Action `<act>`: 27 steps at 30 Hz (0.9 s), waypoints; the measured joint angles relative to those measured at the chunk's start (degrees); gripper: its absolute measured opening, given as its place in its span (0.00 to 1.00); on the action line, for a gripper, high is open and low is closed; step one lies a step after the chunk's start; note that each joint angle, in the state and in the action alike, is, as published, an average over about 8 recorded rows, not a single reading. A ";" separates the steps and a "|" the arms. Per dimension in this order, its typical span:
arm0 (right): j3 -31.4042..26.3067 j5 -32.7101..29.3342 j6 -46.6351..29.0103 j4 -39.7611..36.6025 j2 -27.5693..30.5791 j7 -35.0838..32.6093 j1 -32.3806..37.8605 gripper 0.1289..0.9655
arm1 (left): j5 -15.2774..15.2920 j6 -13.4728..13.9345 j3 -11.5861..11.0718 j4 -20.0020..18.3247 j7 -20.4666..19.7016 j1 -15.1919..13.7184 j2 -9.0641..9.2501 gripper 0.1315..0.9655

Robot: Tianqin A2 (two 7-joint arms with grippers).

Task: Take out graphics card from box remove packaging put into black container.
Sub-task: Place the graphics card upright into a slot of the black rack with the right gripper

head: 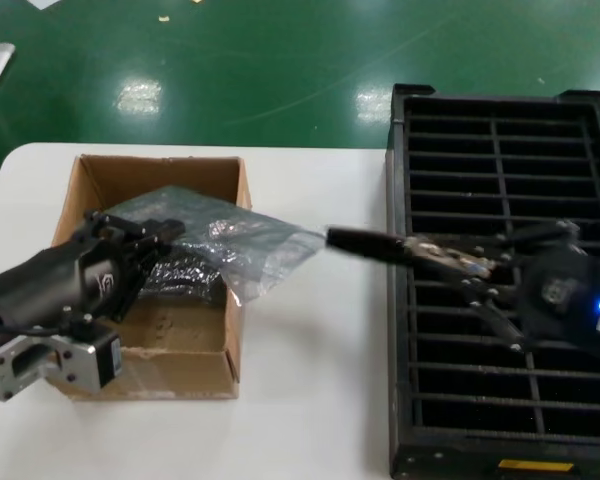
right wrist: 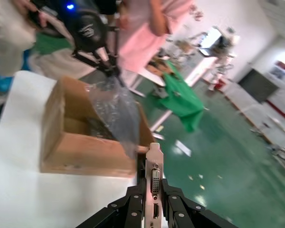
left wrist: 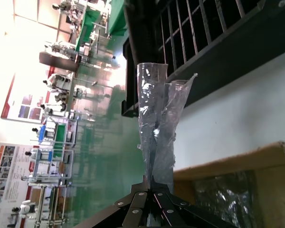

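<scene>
Graphics card (head: 380, 245) hangs edge-on between box (head: 230, 330) and black container (head: 400, 300), clamped in your right gripper (head: 435, 258) | your left gripper (head: 165, 232) pinches packaging (head: 250, 245) over the box | 2 arms engaged
</scene>
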 joint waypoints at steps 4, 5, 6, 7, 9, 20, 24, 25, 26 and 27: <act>-5.49 -5.83 -4.87 -1.52 -2.68 3.68 7.52 0.07 | 0.00 0.00 0.00 0.00 0.00 0.00 0.00 0.01; -6.64 -7.17 -6.42 -1.79 -3.06 4.84 9.32 0.07 | 0.00 0.00 0.00 0.00 0.00 0.00 0.00 0.01; -7.67 -8.37 -8.07 -1.98 -3.29 6.10 11.04 0.07 | 0.00 0.00 0.00 0.00 0.00 0.00 0.00 0.01; -8.52 -9.32 -9.73 -2.07 -3.36 7.37 12.60 0.07 | 0.00 0.00 0.00 0.00 0.00 0.00 0.00 0.01; -9.86 -10.54 -13.32 -1.97 -3.10 10.05 15.60 0.07 | 0.00 0.00 0.00 0.00 0.00 0.00 0.00 0.01; -11.62 -4.75 -31.35 0.35 2.16 19.34 27.87 0.07 | 0.00 0.00 0.00 0.00 0.00 0.00 0.00 0.01; -12.02 -2.85 -35.65 0.30 4.13 19.39 29.60 0.07 | 0.00 0.00 0.00 0.00 0.00 0.00 0.00 0.01; -12.17 -2.68 -36.48 0.20 4.54 19.26 29.87 0.07 | 0.00 0.00 0.00 0.00 0.00 0.00 0.00 0.01; -12.33 -2.62 -37.24 0.08 4.91 19.13 30.11 0.07 | 0.00 0.00 0.00 0.00 0.00 0.00 0.00 0.01; -12.50 -2.66 -37.92 -0.05 5.21 19.00 30.30 0.07 | 0.00 0.00 0.00 0.00 0.00 0.00 0.00 0.01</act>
